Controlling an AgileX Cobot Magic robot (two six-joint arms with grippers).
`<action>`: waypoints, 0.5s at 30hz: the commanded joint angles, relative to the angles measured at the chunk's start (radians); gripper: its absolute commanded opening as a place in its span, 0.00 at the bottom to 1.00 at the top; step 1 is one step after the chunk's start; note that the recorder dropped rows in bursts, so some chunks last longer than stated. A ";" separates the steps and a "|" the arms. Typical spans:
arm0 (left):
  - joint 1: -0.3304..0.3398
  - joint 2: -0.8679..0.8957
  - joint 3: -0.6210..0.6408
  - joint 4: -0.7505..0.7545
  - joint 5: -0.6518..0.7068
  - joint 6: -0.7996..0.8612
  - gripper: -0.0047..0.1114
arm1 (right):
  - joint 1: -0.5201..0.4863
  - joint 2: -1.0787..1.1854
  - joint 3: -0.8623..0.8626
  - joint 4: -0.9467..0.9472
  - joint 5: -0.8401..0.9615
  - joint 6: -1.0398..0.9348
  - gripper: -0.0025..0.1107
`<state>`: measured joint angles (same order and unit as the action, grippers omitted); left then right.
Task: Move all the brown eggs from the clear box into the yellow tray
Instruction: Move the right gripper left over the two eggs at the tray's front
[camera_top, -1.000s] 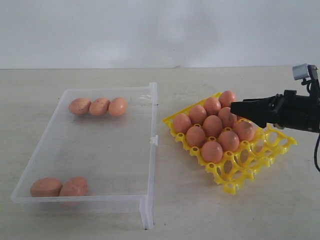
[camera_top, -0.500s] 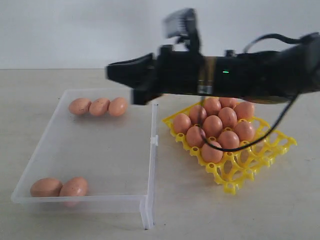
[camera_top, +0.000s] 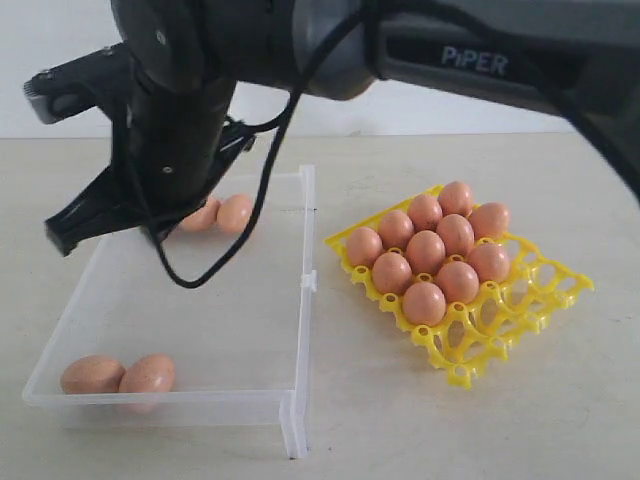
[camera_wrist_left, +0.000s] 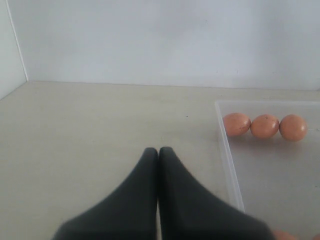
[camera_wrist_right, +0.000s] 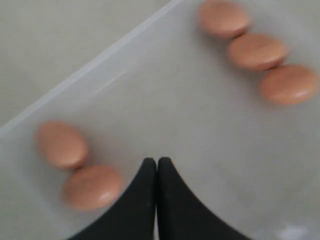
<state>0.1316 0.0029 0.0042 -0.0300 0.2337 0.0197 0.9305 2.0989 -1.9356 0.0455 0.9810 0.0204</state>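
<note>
Brown eggs lie in two groups in the clear box toward the left edge of the desk. We count three in a row by the far wall and two touching in the near-left corner. More sit in cups of the yellow tray toward the right edge. Our right arm reaches over the box. The right jaws are pressed together above the bare floor between the two groups, pinching nothing. Our left jaws, also pressed together, hang over bare desk just outside the box.

My bench, pale beige, clear box flat on it at the left, yellow tray on it to the right, near but apart
</note>
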 joint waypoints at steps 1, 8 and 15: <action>-0.003 -0.003 -0.004 -0.005 -0.001 0.001 0.00 | -0.003 0.073 -0.110 0.215 0.240 -0.069 0.02; -0.003 -0.003 -0.004 -0.005 -0.001 0.001 0.00 | -0.003 0.123 -0.090 0.227 0.240 0.033 0.32; -0.003 -0.003 -0.004 -0.005 -0.001 0.001 0.00 | -0.003 0.161 -0.090 0.186 0.240 0.252 0.67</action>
<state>0.1316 0.0029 0.0042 -0.0300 0.2337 0.0197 0.9306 2.2452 -2.0239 0.2585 1.2159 0.1743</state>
